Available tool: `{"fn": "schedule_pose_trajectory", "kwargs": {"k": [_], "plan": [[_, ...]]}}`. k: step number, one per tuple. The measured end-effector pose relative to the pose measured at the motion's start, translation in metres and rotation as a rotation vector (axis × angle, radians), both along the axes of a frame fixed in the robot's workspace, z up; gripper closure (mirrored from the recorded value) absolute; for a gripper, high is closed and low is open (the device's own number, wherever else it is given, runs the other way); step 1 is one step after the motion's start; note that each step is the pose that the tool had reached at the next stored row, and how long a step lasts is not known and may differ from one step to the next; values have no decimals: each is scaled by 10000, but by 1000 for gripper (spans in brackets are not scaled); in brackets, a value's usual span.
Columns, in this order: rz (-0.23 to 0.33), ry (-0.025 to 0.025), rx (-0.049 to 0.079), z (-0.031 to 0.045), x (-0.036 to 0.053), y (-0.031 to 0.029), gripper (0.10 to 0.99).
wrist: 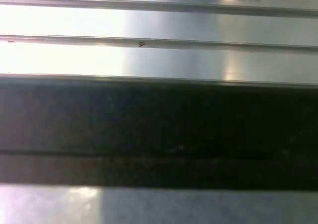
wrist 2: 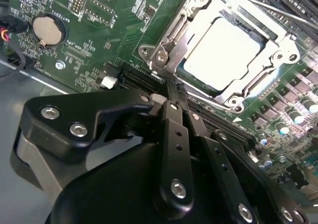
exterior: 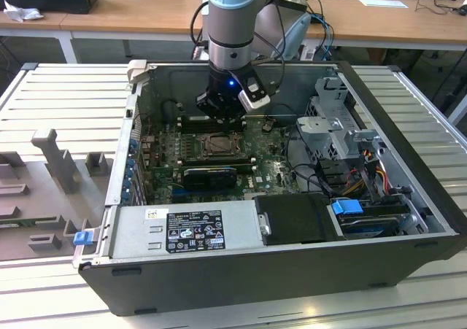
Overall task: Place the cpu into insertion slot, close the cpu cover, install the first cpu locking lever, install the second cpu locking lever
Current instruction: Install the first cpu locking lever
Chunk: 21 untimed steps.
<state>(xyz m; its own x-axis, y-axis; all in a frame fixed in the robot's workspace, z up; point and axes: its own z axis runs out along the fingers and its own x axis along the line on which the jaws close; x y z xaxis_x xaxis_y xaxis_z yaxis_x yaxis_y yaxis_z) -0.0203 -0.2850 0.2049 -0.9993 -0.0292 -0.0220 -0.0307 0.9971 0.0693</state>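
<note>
With the cpu [wrist 2: 223, 47] seated and the cover [wrist 2: 198, 15] down, the gripper [wrist 2: 171, 87], fingers pinched together and empty, worked a locking lever [wrist 2: 263, 5], needing a careful press sideways.

You have open room straight above the insertion slot [exterior: 217, 145]. At its 12 o'clock the gripper [exterior: 222, 116] hangs close over the board. At 6 o'clock a long black card [exterior: 210, 176] blocks you, at 3 o'clock loose cables [exterior: 303, 161].

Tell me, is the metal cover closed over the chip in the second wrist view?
Yes, the cover lies flat around the pale chip.
</note>
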Motion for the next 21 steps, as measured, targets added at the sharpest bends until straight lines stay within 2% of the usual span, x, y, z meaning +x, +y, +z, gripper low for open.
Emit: {"fn": "schedule_pose_trajectory", "kwargs": {"k": [3, 6, 7, 10, 12, 14, 17, 21], "plan": [[-1, 1, -99, -17, 8, 3, 980], [0, 0, -97, -30, 10, 3, 980], [2, 1, -67, -30, 10, 2, 980], [0, -1, 185, -25, 10, 4, 980], [-1, -1, 184, 55, 10, 3, 980], [1, -1, 184, 181, 10, 3, 980], [1, 0, 183, 182, 10, -51, 980], [1, -1, 183, 182, 10, -77, 980]]}}
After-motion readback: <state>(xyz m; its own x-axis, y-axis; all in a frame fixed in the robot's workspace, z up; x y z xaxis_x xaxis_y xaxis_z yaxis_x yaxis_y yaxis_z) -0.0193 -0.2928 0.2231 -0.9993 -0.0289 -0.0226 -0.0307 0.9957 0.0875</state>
